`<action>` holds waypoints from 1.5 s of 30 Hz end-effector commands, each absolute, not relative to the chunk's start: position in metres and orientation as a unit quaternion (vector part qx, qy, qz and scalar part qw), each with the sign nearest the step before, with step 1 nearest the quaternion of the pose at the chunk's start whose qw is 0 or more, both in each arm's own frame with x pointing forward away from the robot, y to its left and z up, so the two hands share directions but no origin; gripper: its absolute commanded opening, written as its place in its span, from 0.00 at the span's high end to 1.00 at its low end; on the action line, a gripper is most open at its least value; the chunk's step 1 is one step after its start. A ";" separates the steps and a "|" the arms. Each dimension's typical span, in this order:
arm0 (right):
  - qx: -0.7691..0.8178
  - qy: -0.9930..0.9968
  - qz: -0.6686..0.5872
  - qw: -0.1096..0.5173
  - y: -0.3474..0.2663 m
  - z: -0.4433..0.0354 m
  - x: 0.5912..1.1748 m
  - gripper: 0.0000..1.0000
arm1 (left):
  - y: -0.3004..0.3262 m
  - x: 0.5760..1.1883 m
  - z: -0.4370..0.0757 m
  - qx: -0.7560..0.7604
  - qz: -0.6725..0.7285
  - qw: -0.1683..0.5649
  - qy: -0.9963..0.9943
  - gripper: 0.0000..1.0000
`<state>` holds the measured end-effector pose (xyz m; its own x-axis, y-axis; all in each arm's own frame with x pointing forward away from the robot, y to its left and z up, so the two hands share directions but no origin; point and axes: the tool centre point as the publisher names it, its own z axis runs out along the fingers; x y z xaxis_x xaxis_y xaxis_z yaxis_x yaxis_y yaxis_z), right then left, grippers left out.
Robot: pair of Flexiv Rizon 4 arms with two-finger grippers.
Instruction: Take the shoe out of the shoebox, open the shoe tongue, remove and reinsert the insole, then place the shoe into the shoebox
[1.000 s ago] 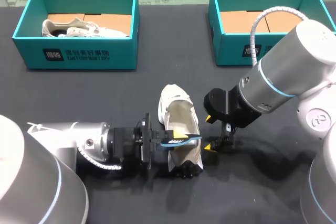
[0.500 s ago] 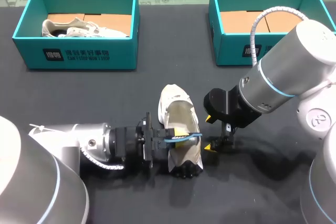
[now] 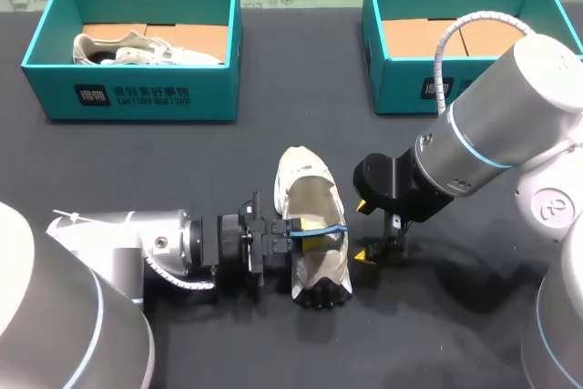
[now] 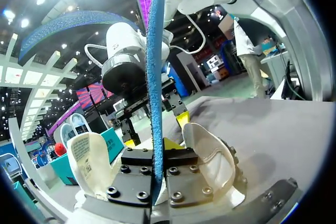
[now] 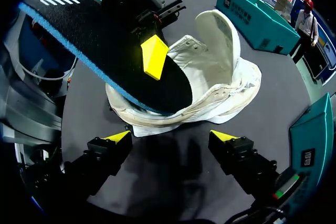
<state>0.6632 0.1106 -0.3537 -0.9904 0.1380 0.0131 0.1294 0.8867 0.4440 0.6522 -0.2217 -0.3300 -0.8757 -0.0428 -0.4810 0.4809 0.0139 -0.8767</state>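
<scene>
Pinching the insole [image 3: 321, 233] edge-on between nearly closed fingers, the left gripper [image 3: 308, 237] is holding it over the shoe [image 3: 308, 190], which is lying just ahead. The right gripper [image 3: 366, 230] is standing wide open beside the shoe, gripping nothing, with bare table [image 3: 182, 161] between its fingers.
</scene>
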 end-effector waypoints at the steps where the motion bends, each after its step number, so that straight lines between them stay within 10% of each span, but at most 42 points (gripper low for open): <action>1: 0.069 0.971 0.228 0.010 0.110 -0.355 0.662 0.00 | -0.226 0.659 -0.338 0.159 -0.681 0.188 0.690 1.00; 21: 0.069 0.971 0.228 0.010 0.110 -0.355 0.662 0.00 | -0.226 0.672 -0.349 0.164 -0.664 0.185 0.706 0.99; 26: 0.069 0.971 0.228 0.010 0.110 -0.355 0.662 0.00 | -0.225 0.668 -0.340 0.171 -0.669 0.188 0.698 0.65; 45: 0.069 0.971 0.228 0.010 0.110 -0.355 0.662 0.00 | -0.223 0.648 -0.307 0.209 -0.654 0.219 0.693 0.63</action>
<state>0.6632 0.1107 -0.3538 -0.9904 0.1379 0.0132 0.1294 0.8866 0.4440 0.6554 -0.2262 -0.3161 -0.8193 0.0056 -0.5734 0.5733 0.0257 -0.8189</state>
